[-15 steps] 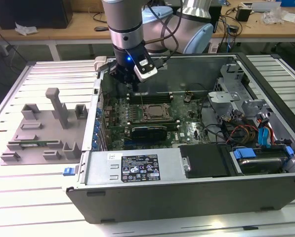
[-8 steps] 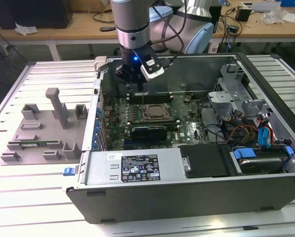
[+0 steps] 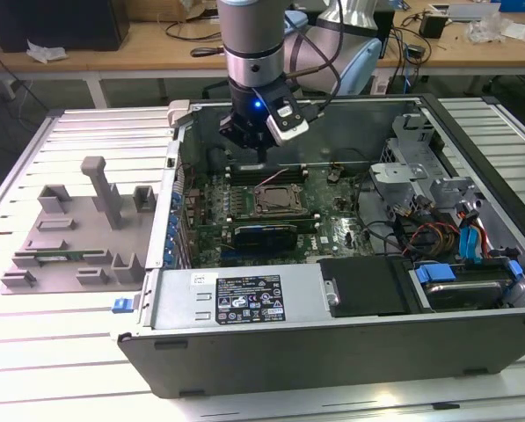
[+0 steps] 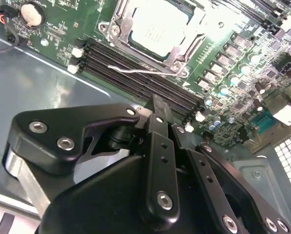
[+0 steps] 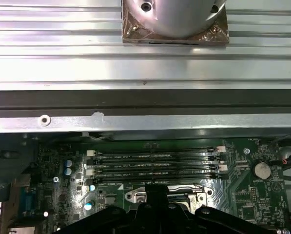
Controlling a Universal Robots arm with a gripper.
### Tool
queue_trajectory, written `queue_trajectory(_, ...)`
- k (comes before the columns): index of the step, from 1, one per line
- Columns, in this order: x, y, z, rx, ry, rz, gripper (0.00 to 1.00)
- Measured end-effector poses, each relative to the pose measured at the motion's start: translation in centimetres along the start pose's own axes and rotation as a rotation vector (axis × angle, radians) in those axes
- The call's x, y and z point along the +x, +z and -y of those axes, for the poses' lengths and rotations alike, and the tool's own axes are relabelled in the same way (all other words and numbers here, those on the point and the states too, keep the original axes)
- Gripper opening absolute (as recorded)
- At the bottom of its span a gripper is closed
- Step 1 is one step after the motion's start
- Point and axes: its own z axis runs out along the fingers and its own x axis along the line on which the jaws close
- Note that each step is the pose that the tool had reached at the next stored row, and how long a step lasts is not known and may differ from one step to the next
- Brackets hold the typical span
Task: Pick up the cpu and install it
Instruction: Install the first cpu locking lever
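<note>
I see end effector closed, empty, above memory slots — cpu seated in socket (lever unlatched).

Black label on the power supply cover carries dense print and certification marks; none legible; memory slot lettering likewise unreadable.

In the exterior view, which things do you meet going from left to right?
Grey plastic blocks → blue clip → claw above the chip socket → black drive → blue cables.
</note>
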Motion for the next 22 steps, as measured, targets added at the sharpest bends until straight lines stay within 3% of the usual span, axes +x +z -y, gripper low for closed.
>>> queue_trajectory(5,0.03,0.56,0.13,0.0001,0.0,0.0001,0.11)
queue_trajectory(9,0.06,1.17,0.31,0.0025,-0.001,0.0071,0.11)
queue_trajectory(10,0.12,2.02,0.5,0.0229,-0.003,0.0109,0.11)
queue_trajectory(11,-0.63,2.82,0.64,0.0486,0.015,0.0154,0.11)
queue_trajectory(12,-1.65,3.19,0.09,0.065,0.029,0.0187,0.11)
queue_trajectory(16,-1.82,3.33,-0.29,0.0834,0.031,0.02,0.11)
queue_trajectory(19,-1.83,3.51,-0.62,0.1034,0.032,0.0214,0.11)
queue_trajectory(21,-1.81,3.68,-0.94,0.1129,0.034,0.0229,0.11)
queue_trajectory(22,-1.8,3.77,-1.07,0.1135,0.034,0.024,0.11)
